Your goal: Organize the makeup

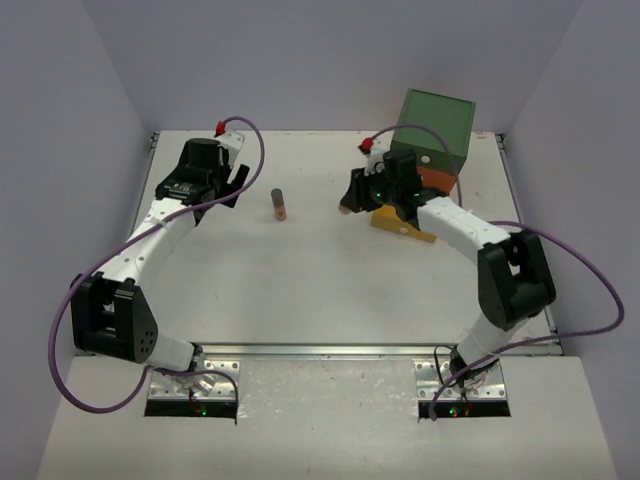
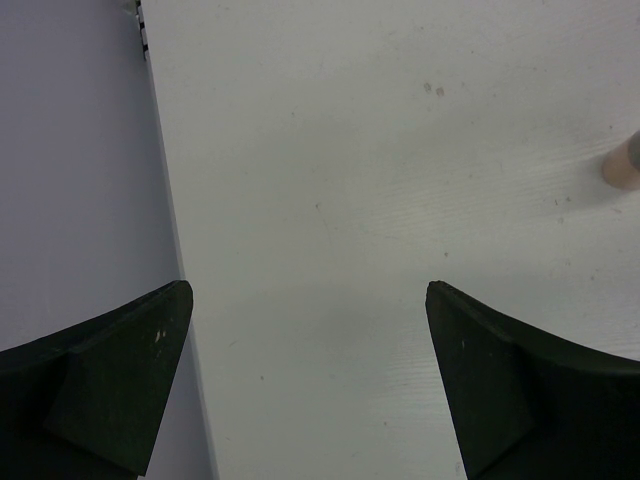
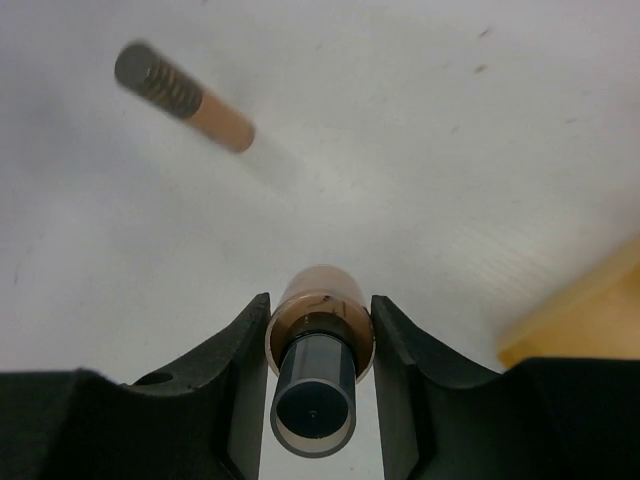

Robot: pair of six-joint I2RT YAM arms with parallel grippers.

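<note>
White table (image 1: 320, 290) | tan tube (image 3: 320, 335), dark cap | right pincer (image 3: 320, 305) clamps it

You get soft, even overhead light. The white table (image 1: 320, 290) reads bright, with faint, short shadows. In your right wrist view the loose tube (image 3: 185, 95) is blur-smeared — the gripped tube (image 3: 318, 345) looks sharper. No strong glare.

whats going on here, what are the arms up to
The right gripper is shut on a tan tube, near the green drawer box, whose yellow drawer sticks out. A second tan tube stands on the table between the arms. The left gripper hangs open over bare table, holding nothing.
</note>
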